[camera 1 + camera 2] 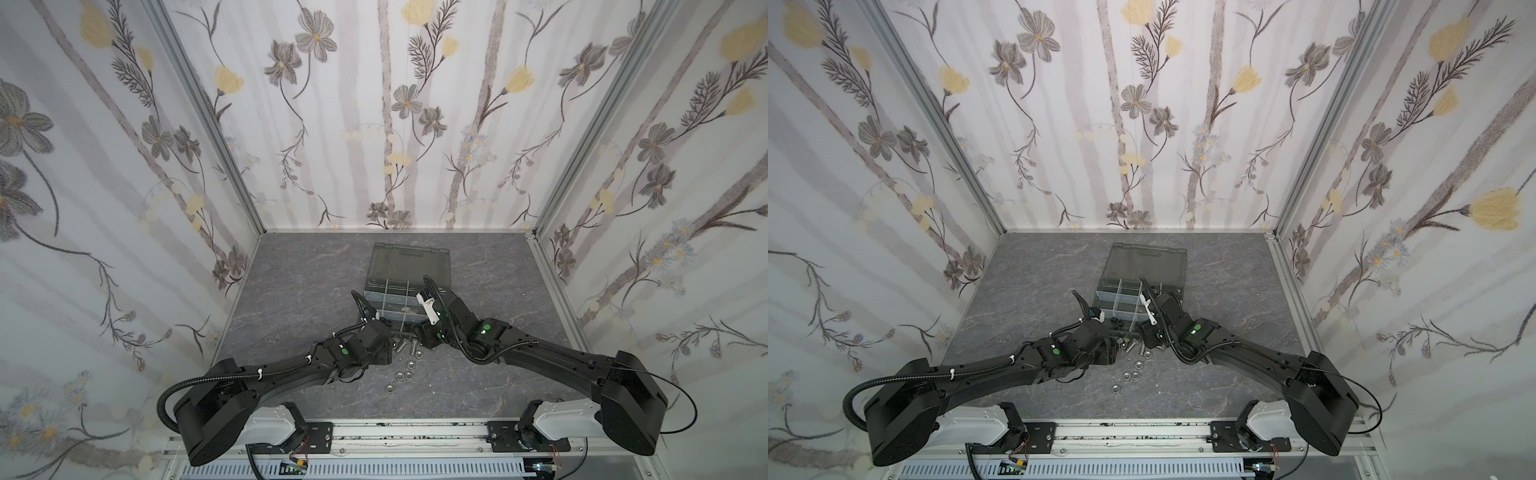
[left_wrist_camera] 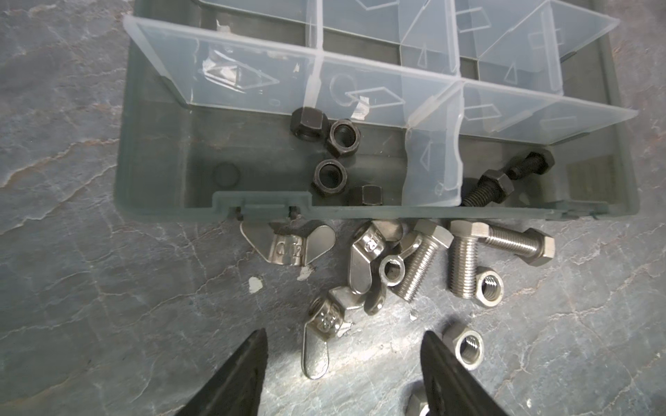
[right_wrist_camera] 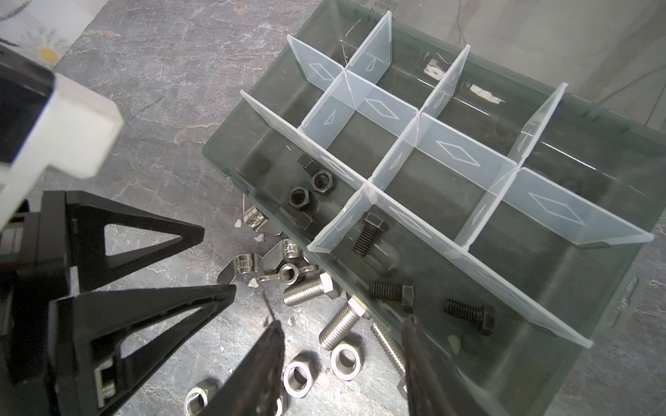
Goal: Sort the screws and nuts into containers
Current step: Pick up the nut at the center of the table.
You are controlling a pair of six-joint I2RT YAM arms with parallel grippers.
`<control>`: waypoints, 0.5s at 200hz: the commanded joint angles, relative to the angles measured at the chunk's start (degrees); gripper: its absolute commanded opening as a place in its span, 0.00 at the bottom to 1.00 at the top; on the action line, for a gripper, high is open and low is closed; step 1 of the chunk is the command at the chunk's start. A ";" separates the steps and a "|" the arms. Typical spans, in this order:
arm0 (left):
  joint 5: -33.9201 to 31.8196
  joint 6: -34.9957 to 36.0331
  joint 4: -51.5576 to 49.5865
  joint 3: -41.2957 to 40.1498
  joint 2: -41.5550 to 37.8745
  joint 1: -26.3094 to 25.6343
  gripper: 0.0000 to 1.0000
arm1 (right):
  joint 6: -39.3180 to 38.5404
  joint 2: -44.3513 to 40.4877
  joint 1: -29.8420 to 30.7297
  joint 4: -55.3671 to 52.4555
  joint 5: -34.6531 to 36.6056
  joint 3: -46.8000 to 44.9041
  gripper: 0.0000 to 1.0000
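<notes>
silver screws (image 2: 421, 263) n silver nuts (image 2: 488, 284) loose on desk (image 2: 90, 252) ahead of both jaws | black nuts (image 2: 329, 176), black screws (image 3: 393, 291) in neighbouring containers (image 2: 155, 162) beyond | left jaws released, straddling a wing nut (image 2: 317, 345) | right jaws released over a screw, right wrist view only | top views too far to tell

Soft, even overhead light fills both top views, whose walls (image 1: 104, 208) bow outward toward the edges. In the wrist views the silver screws (image 2: 465, 263) glint, shadows stay faint, and the white block (image 3: 68, 133) at 10 o'clock and the fingers (image 3: 259, 371) at 6 o'clock are blurred.
</notes>
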 commanded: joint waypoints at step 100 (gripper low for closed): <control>-0.10 6.61 -0.75 6.05 11.81 -0.05 0.51 | 0.75 -0.34 -1.20 1.83 0.73 1.63 0.53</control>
